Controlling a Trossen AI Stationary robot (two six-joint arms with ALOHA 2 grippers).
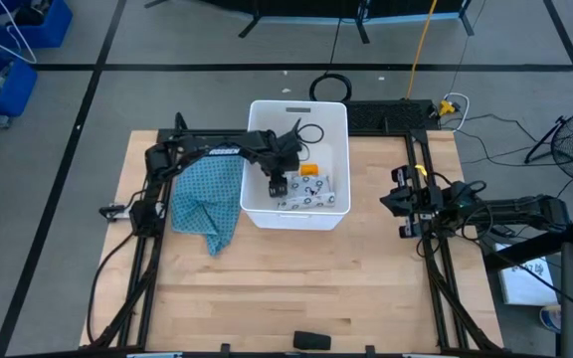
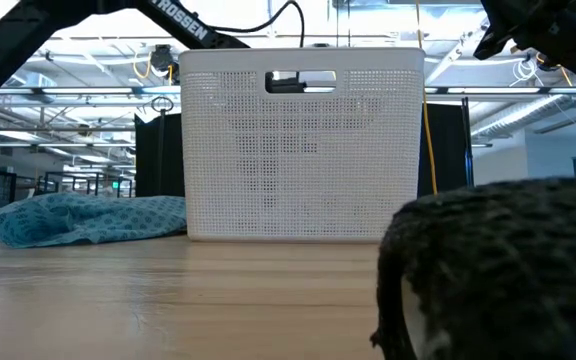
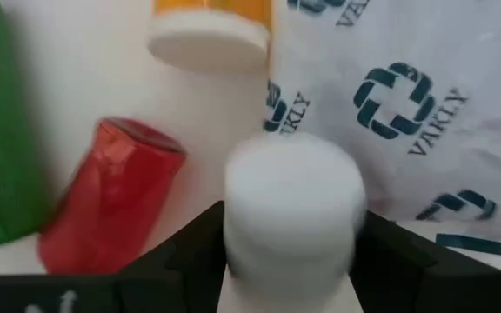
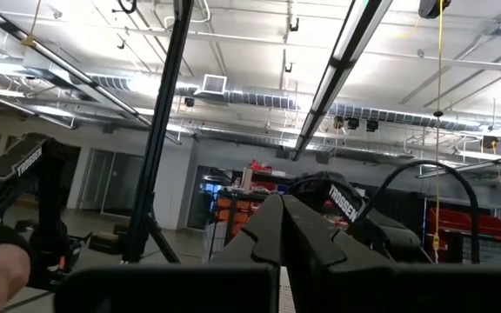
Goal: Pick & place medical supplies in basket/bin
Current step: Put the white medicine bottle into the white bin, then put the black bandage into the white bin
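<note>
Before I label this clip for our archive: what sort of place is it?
Probably a robotics lab in an industrial hall: exposed ceiling ducts, a wooden table on a taped concrete floor, blue crates.

Industrial lab: exposed ceiling ducts (image 4: 233, 91), strip lights (image 4: 355, 35), blue crates (image 1: 8, 50), taped floor.

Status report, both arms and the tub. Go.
Left gripper inside tub, fingers shut on white bottle. Right gripper parked right of tub, shut, empty. Pouch, red bottle already in. Nothing blocking.
</note>
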